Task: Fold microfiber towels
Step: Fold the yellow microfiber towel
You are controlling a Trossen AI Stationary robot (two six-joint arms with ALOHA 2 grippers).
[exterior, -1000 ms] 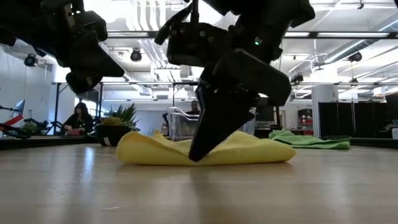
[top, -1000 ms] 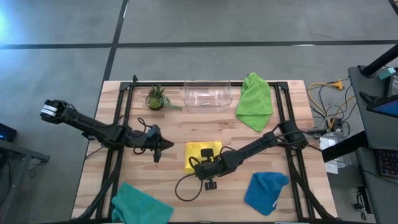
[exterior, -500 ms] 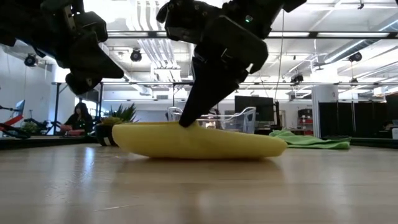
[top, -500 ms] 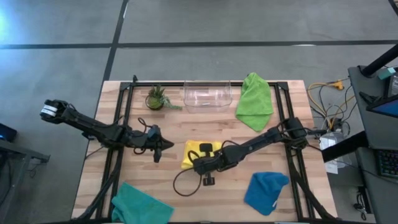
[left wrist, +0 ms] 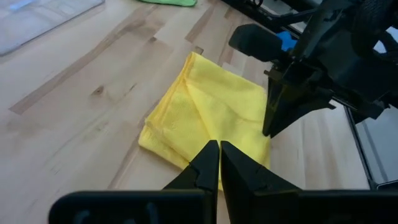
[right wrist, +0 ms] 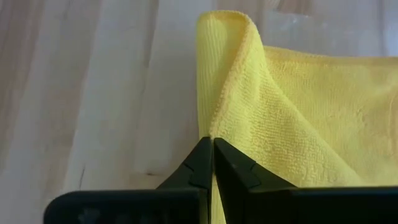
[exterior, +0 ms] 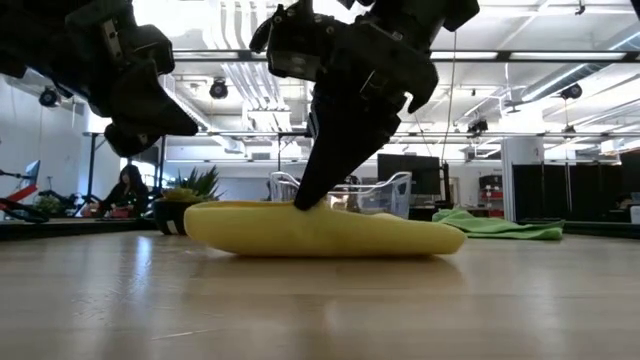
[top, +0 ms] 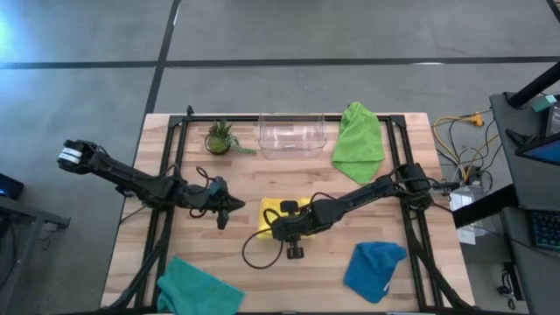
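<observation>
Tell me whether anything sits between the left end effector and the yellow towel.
Nothing visible does. The left end effector, shut, hovers beside the yellow towel with only bare table between them. The right end effector is shut on the towel's edge, at the side nearest the low camera.

Nubby matt yellow towel [right wrist: 298, 118] lies on smooth pale wooden table [right wrist: 81, 93].

No lettering, label, brand mark, number or sign can be read in any of the four views.
</observation>
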